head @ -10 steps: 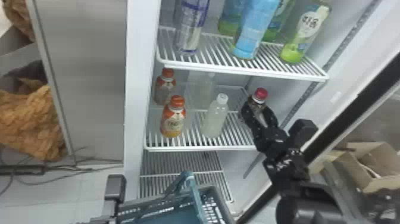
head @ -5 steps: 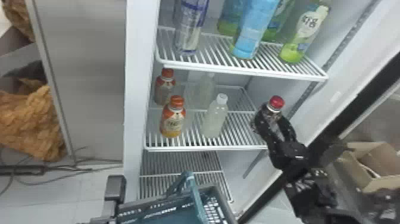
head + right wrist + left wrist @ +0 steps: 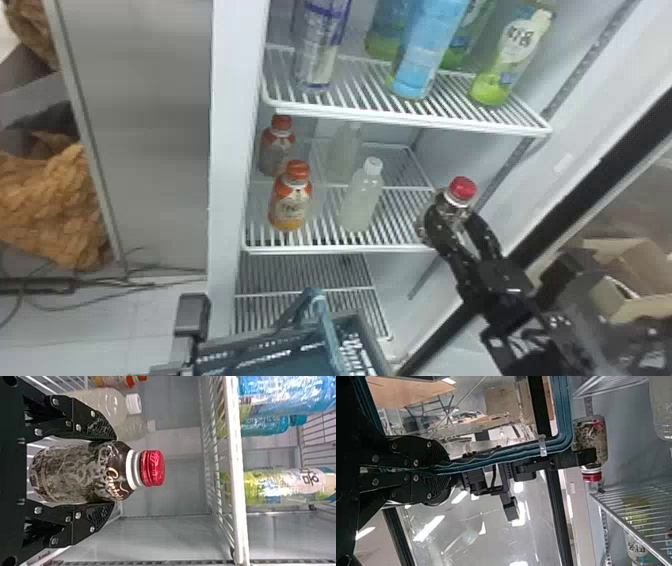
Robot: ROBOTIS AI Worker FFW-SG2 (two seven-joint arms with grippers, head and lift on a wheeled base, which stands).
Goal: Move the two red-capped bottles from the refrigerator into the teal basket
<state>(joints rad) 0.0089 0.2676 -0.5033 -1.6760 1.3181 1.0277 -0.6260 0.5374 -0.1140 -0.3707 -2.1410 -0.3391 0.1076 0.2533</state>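
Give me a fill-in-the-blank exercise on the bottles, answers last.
The right gripper holds a dark bottle with a ____ cap.
In the head view, the front orange-capped bottle stands to the ____ of the front white-capped bottle.
The blue bottle stands on the shelf ____ them.
Missing words: red; left; above.

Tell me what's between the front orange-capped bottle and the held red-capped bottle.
In the head view, a white-capped bottle stands between them on the wire shelf, with bare slats toward the red-capped one.
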